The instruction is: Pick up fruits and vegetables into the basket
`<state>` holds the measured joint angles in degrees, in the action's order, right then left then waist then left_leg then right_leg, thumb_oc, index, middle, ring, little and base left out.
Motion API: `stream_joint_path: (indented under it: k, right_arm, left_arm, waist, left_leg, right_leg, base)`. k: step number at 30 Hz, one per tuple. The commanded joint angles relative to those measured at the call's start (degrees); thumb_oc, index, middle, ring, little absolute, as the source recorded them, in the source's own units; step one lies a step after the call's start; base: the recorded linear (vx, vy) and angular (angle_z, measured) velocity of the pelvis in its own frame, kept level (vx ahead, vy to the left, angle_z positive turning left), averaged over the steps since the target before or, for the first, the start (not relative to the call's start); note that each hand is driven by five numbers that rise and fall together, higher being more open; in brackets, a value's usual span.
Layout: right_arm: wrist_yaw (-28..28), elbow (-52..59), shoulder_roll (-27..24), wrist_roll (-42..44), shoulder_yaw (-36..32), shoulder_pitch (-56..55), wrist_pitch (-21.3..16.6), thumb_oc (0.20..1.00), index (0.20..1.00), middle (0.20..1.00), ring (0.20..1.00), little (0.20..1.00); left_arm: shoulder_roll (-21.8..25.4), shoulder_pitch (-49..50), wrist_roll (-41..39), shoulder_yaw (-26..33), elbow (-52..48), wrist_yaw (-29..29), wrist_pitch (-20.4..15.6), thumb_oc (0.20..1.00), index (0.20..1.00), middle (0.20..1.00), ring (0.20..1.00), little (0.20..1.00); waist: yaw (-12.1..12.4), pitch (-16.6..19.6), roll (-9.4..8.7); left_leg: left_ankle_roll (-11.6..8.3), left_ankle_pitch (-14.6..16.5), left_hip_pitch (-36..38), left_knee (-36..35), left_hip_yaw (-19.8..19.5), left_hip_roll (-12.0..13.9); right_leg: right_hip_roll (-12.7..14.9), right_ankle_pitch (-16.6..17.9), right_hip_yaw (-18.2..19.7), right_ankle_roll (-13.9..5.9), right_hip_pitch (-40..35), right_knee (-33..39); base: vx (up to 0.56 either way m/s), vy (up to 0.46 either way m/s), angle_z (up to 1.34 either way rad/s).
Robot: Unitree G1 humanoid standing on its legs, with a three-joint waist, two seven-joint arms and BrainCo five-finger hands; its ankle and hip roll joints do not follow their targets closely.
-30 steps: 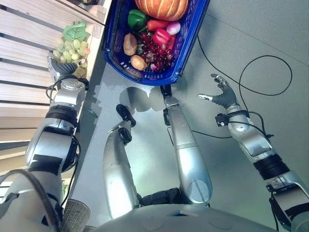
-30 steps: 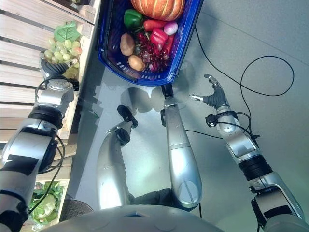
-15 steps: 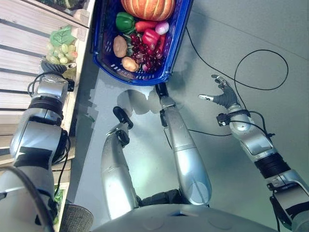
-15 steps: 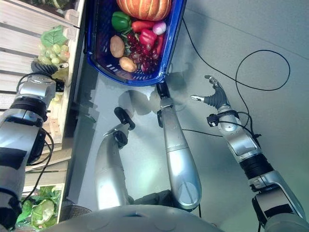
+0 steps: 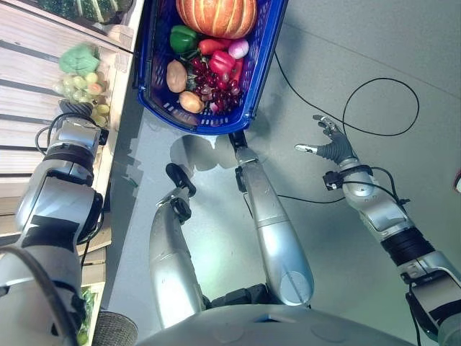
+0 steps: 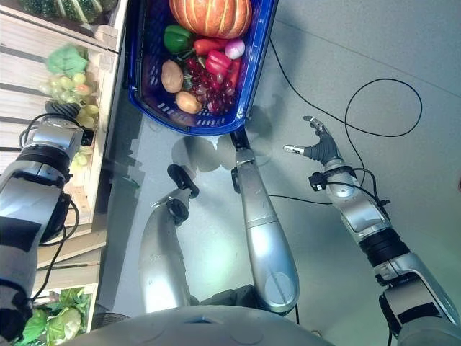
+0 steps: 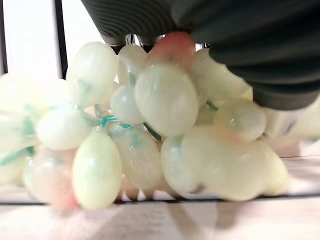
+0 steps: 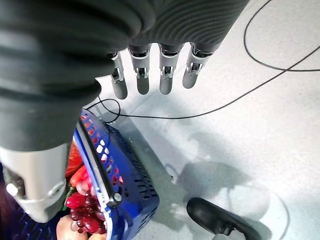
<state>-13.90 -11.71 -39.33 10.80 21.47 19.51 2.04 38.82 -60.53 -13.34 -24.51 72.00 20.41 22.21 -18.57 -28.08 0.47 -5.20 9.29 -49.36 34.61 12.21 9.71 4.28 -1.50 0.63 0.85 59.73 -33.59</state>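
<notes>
A bunch of pale green grapes [image 5: 81, 81] with a green leaf lies on the wooden shelf [image 5: 29, 65] at my left. My left hand [image 5: 73, 111] rests against the bunch's near side. In the left wrist view the grapes [image 7: 165, 100] sit right under the dark cover. The blue basket [image 5: 209, 128] stands on the grey floor ahead. It holds a pumpkin [image 5: 216, 16], a green pepper [image 5: 183, 37], a red pepper [image 5: 220, 60], two potatoes [image 5: 176, 76] and dark red grapes [image 5: 212, 90]. My right hand [image 5: 333, 148] hovers open over the floor to the basket's right, its fingers [image 8: 142, 75] straight.
The slatted wooden shelf runs along the left side, its edge close to the basket. Dark green vegetables [image 6: 68, 9] lie at the shelf's far end. A crate of leafy greens [image 6: 50, 317] sits low at the left. Bare floor lies to the right.
The whole picture has shifted, so the camera moved. My left hand stays at the green grapes and my right hand holds its open pose.
</notes>
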Motion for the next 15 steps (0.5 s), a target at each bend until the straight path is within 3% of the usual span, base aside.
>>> stream_joint_path:
  k: [1, 9, 15]
  right_arm:
    - [-1.30, 1.42, 1.32, 1.38, 0.24, -0.62, -2.18, 1.000, 1.000, 1.000, 1.000, 1.000]
    - [-1.34, 2.43, 1.47, 0.89, -0.92, -2.04, -3.43, 1.000, 1.000, 1.000, 1.000, 1.000]
    - [-0.87, 3.54, 2.19, -0.46, -1.84, -4.12, -3.86, 1.000, 1.000, 1.000, 1.000, 1.000]
  left_arm:
    - [-5.14, 4.92, -0.02, 0.93, 1.42, -1.05, -2.09, 0.200, 0.200, 0.200, 0.200, 0.200]
    - [-5.31, 7.03, -7.37, 4.11, -1.24, -0.40, -8.29, 0.200, 0.200, 0.200, 0.200, 0.200]
    - [-5.99, 10.73, -16.44, 9.37, -6.05, -2.99, -16.75, 0.200, 0.200, 0.200, 0.200, 0.200]
  waist:
    - [-0.47, -1.72, -2.64]
    - [-0.01, -1.72, -2.48]
    - [0.92, -1.72, -2.12]
  left_leg:
    - [1.81, 2.20, -1.10, 1.11, 2.51, 0.57]
    - [1.79, 2.01, -0.10, 0.55, 2.27, 0.22]
    - [2.06, 1.69, 2.25, -0.43, 1.86, -0.32]
  right_leg:
    - [-0.84, -5.44, -0.05, -3.61, -1.26, -1.23]
    - [-0.61, -5.64, -0.37, -3.65, -2.21, -1.10]
    - [-0.22, -6.26, -0.70, -3.70, -4.63, -1.03]
  base:
    - [0.00, 0.000, 0.00]
    - [0.00, 0.000, 0.00]
    - [-0.01, 0.013, 0.02]
